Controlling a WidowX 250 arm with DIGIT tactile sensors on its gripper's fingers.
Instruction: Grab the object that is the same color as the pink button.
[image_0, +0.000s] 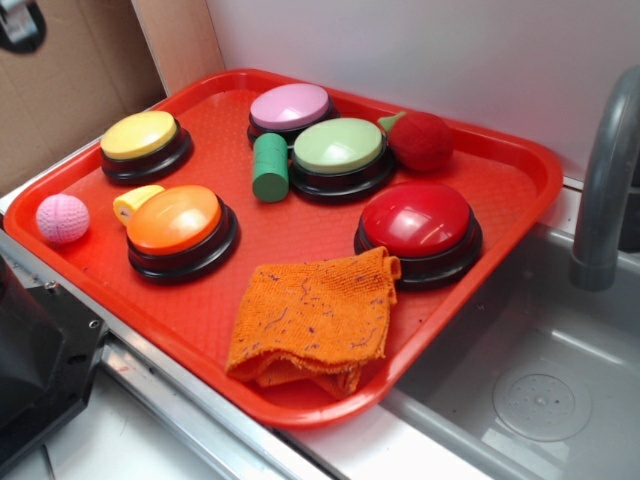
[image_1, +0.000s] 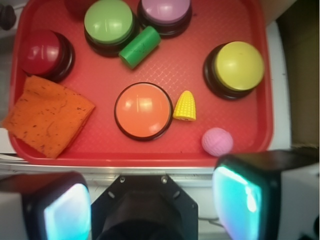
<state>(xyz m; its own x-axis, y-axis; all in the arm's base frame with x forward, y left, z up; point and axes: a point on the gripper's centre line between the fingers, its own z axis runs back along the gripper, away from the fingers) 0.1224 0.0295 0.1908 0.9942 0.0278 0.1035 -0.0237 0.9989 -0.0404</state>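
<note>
Small pink ball (image_1: 217, 141) lying in the red tray (image_1: 190, 75), near the tray's edge, just beside the yellow corn-shaped piece (image_1: 185, 106) and well apart from the pink button (image_1: 165, 11). Fingers (image_1: 237, 197) spread wide apart above the tray's near rim, holding nothing.

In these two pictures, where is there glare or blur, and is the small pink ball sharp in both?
Exterior view: white glare spots sit on the red button and the orange button; the pink ball is fairly sharp, its dimples visible. Wrist view: the whole picture is soft, the gripper pads are blurred with a cyan glow, and the ball looks slightly fuzzy.
</note>
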